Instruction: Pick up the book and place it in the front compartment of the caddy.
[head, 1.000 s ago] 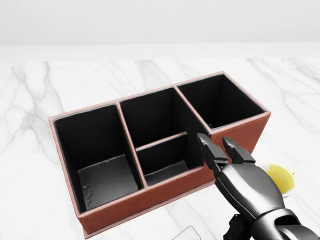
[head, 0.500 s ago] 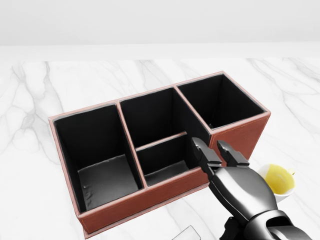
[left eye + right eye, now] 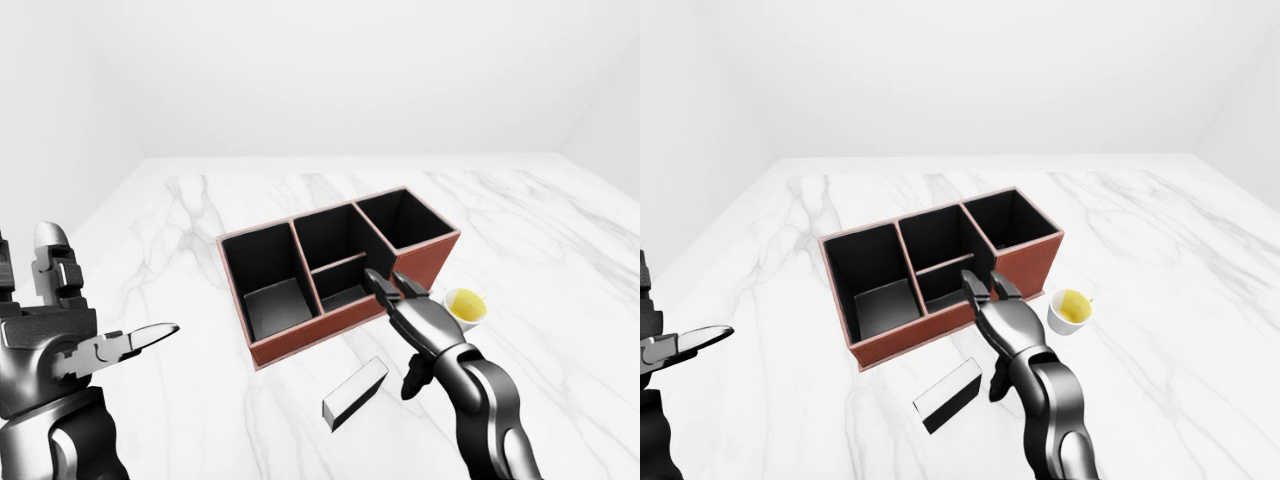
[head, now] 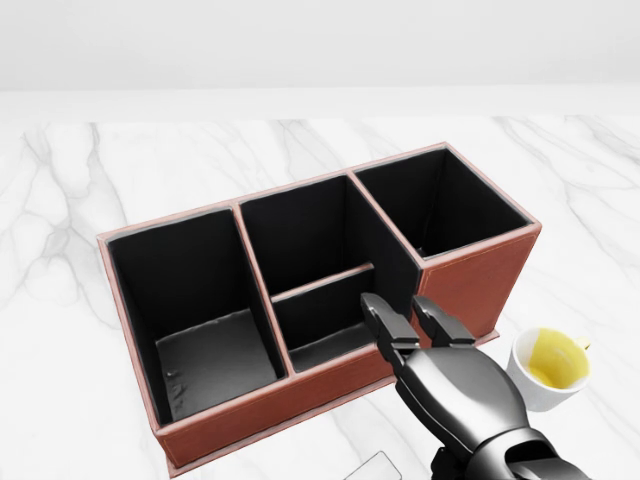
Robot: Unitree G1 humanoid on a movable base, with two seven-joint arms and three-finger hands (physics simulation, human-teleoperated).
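Currently the small flat rectangular book with a white cover and thin dark edge (image 3: 355, 392) is seen lying flat on the white marble tabletop (image 3: 560, 250), just below the reddish-brown leather caddy with black-lined compartments (image 3: 425, 262) in the left-eye view, apart from it and not yet picked up. The right hand (image 3: 392, 288) is held above the tabletop at the caddy's lower wall, between the book and the white cup with yellow contents (image 3: 465, 306); its fingers are extended forward with a narrow gap and nothing is gripped. The left hand (image 3: 75, 335) is raised at the far left of that view, fingers spread, empty, well apart from everything. The book is judged light and rigid, a thin slab with smooth covers, so slip is likely if it is pinched on the faces alone. Because it lies flat, little edge is exposed for fingers to get under; a grip across the two long edges is suggested, near the middle so it stays level. The small divided compartment at the caddy's lower middle (image 4: 330, 325) is taken to be the front one; it looks narrow, so the book would probably have to be turned on edge and lowered in upright. The nearby cup could be knocked during the reach.
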